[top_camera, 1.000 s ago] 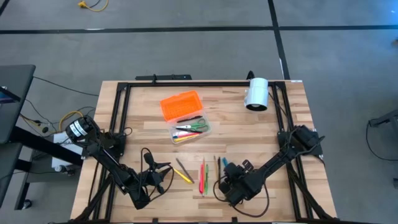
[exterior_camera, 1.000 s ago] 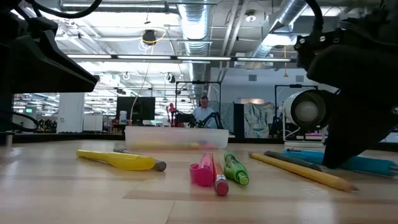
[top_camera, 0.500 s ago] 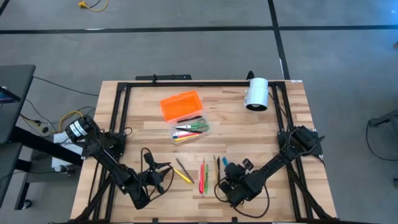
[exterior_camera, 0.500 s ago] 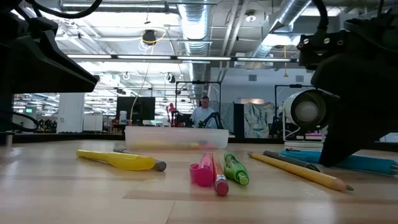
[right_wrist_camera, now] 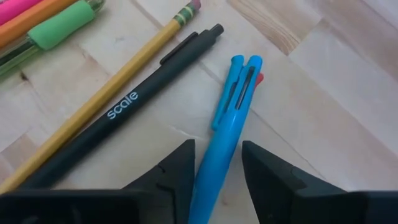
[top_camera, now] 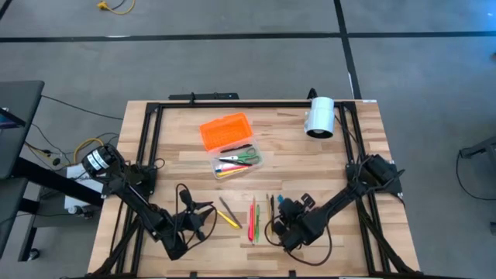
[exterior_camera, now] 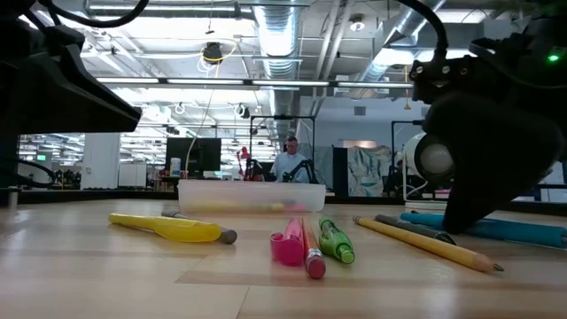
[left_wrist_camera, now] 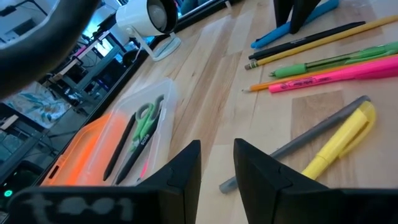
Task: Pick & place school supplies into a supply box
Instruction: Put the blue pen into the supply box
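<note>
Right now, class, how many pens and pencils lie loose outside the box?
8, in a row: yellow marker, grey pen, pink marker, orange pencil, green pen, yellow pencil, black pen, blue pen between the right end effector's fingers.

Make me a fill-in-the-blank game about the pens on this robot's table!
1. The right gripper has a ____ pen between its fingers.
2. The black pen has the word ____ printed on it.
3. The green-handled scissors lie inside the clear ____.

Missing words: blue; scale; box

scissors (top_camera: 246,157) in box (top_camera: 235,162); pens (top_camera: 252,214) between arms.
</note>
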